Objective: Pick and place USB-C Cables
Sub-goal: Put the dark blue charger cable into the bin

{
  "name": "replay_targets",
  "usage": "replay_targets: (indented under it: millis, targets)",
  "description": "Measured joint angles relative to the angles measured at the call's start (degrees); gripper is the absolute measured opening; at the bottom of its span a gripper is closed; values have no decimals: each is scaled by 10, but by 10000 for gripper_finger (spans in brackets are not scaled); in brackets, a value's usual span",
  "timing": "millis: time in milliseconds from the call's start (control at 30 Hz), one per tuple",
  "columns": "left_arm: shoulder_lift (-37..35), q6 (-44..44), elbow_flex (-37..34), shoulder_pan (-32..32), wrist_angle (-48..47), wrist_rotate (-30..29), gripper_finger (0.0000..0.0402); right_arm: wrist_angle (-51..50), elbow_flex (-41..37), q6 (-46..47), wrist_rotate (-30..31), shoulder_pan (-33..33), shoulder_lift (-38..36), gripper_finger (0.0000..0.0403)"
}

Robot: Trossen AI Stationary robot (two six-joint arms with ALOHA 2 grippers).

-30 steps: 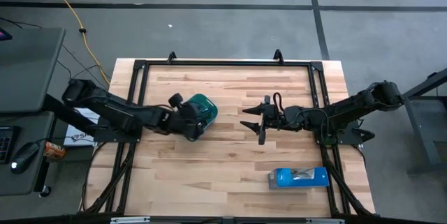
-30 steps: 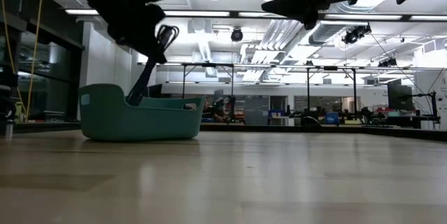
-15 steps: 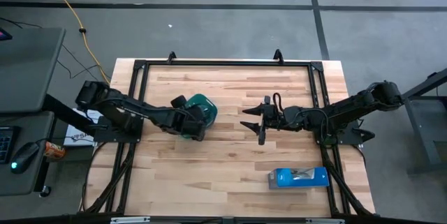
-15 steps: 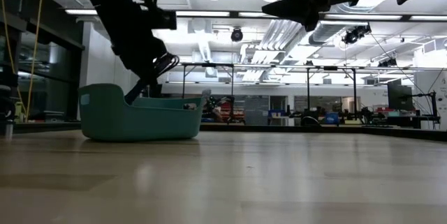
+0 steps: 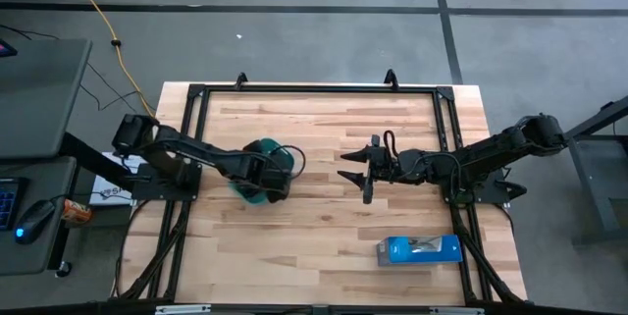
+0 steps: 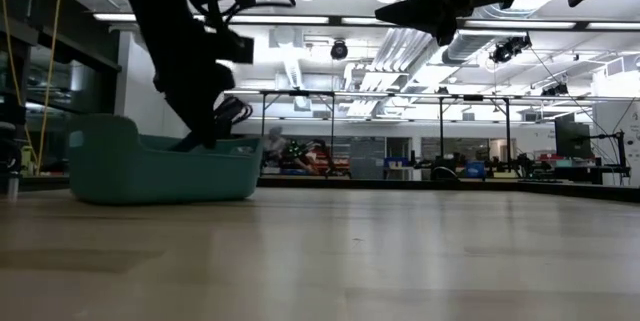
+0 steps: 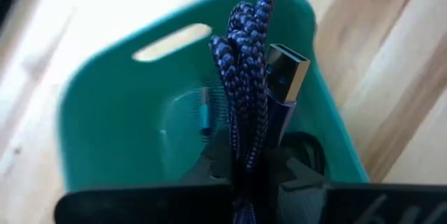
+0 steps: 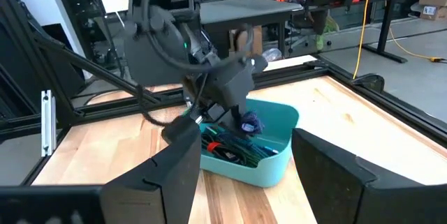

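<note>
Left wrist view: the left gripper (image 7: 251, 172) is seen clamped on the dark blue-purple cable (image 7: 246, 77), a bundle with a USB plug showing, held directly over the teal tray (image 7: 105, 112) below it. A light blue cable (image 7: 203, 118) lies on the tray floor beneath. The right gripper (image 5: 355, 170) hangs with fingers spread wide, holding nothing, well apart from the tray.

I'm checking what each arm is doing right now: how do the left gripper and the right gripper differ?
The left gripper is shut on a dark blue-purple cable; the right gripper is open and holds nothing. The left gripper is over the teal tray, its cable hanging into it; the right gripper hovers over bare table, apart from the tray. Both are dark two-finger grippers above the table's middle.
</note>
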Motion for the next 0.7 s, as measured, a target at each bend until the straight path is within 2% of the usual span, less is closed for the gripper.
replay_targets:
  millis: [233,500,700]
  targets:
    - [54,38,0,15,0,50,0,-1,0,0,0,0,0,216]
    - [73,41,0,39,0,70,1,-1,0,-1,0,0,0,216]
    - [73,41,0,39,0,60,4,-3,0,0,0,0,0,216]
